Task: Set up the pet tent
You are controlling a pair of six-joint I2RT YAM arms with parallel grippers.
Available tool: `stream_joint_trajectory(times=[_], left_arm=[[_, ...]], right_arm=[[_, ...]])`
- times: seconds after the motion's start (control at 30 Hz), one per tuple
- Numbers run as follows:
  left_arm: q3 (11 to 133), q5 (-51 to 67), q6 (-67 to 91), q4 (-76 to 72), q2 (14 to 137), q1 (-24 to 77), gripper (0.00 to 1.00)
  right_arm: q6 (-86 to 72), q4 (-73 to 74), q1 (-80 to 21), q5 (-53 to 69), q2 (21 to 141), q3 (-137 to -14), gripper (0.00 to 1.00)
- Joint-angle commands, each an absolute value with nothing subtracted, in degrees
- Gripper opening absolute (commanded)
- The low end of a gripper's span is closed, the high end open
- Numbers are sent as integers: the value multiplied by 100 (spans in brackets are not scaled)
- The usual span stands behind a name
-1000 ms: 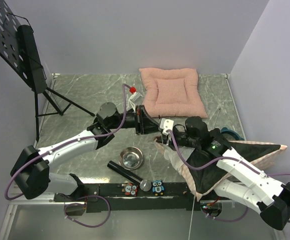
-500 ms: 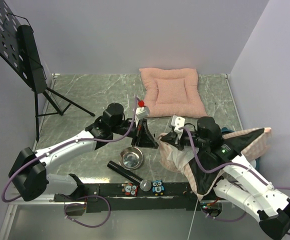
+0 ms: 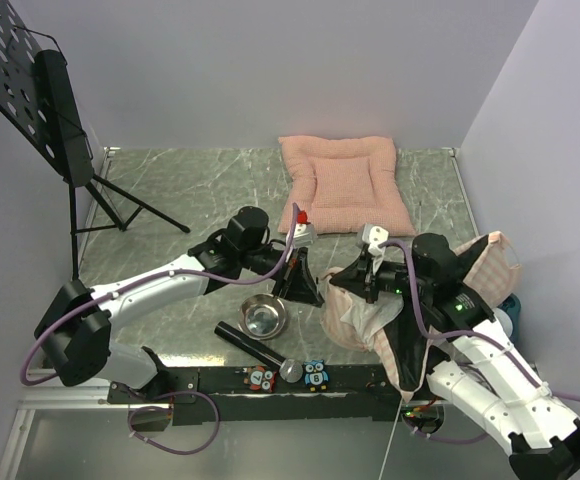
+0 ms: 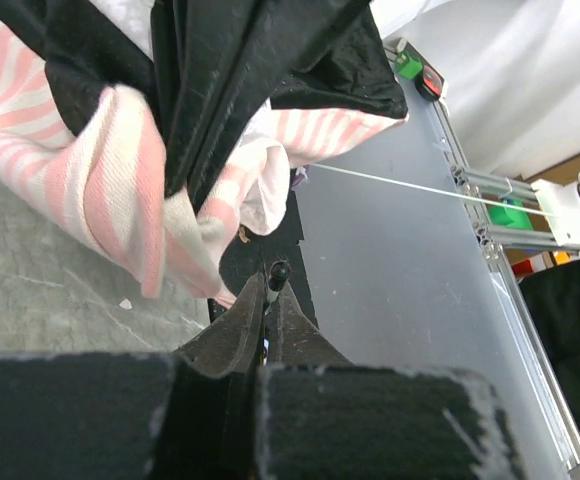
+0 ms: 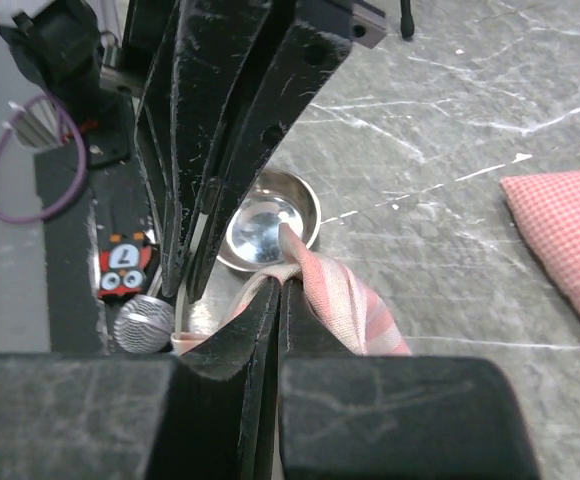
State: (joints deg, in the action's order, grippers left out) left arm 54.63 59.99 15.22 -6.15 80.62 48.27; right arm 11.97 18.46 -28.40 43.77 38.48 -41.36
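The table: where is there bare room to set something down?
Freest: the back stretch of the table between the music stand legs and the pink cushion. A narrower strip lies between the cushion and the right wall. Crowded: the near middle, where the steel bowl, black tube, owl figures and pet tent bunch together.

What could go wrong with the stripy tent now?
The right gripper pinches only a fabric edge of the pet tent, so it might slip free. The left gripper seems to nip a thin pole tip, which could pop out. The steel bowl sits close and might get knocked.
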Motion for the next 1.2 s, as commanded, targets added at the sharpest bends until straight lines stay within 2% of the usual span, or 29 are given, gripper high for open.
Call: stream_joint_trajectory(times=[0.0, 0.43, 1.17], left_arm=[[5335, 6108, 1389, 263, 8358, 5124, 1], [5388, 6152, 1257, 404, 8604, 5194, 1], [5334, 6231, 1248, 334, 9044, 5203, 1]], right_arm=[[634, 343, -2663, 4719, 3595, -4623, 0], [-351, -175, -2505, 5027, 3489, -4702, 0], [-1019, -492, -2435, 4992, 3366, -4711, 0]])
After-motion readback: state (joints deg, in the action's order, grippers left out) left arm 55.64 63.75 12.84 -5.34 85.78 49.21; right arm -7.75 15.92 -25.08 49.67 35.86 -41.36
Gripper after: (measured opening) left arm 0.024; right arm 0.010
